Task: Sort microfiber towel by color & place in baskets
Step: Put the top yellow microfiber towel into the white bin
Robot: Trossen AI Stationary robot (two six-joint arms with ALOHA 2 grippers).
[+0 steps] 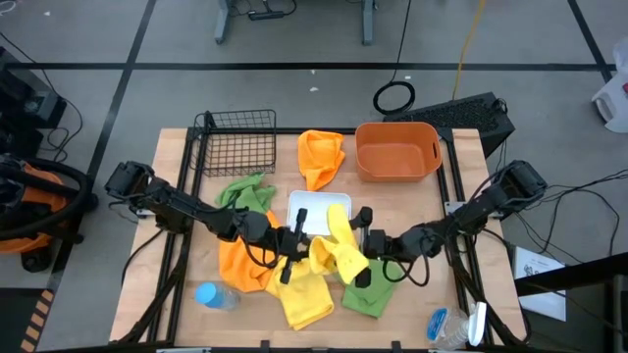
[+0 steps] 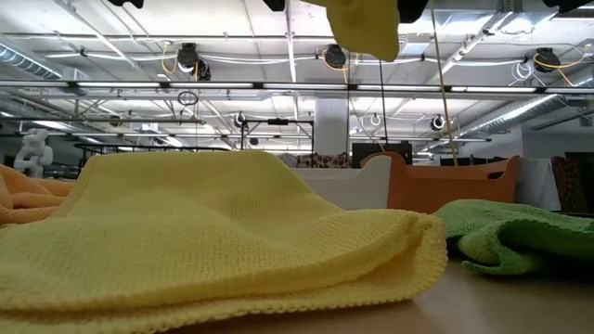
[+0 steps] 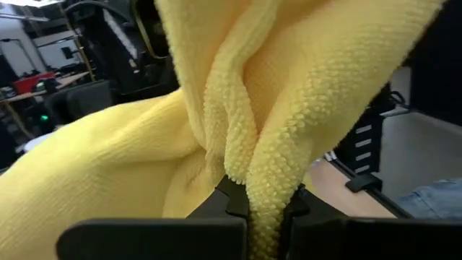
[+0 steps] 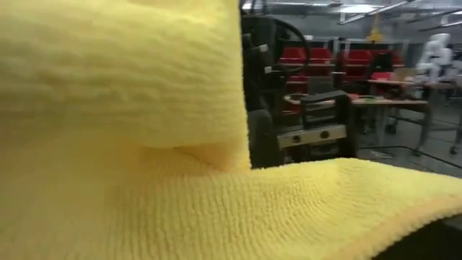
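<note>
My left gripper (image 1: 300, 242) is shut on a yellow towel (image 1: 339, 247), which is lifted above the middle of the table and also shows at the top of the low view (image 2: 367, 26). My right gripper (image 1: 367, 241) is right at the towel's other side; the towel (image 4: 144, 144) fills the right wrist view and hides it. A second yellow towel (image 1: 304, 299) lies flat near the front edge. Orange towels (image 1: 245, 265) (image 1: 321, 157) and green towels (image 1: 245, 191) (image 1: 373, 294) lie on the table. My left gripper pinches a bunched fold of the yellow towel (image 3: 261, 206) between its two fingers (image 3: 231, 206), several layers together. It comes about level from the table's left side. The towel is lifted clear of the table and spreads away beyond the fingers.
A black wire basket (image 1: 235, 142) stands at the far left, an orange tub (image 1: 395, 149) at the far right, a white tray (image 1: 312, 208) in the middle under the held towel. A blue bottle (image 1: 216, 294) lies at the front left.
</note>
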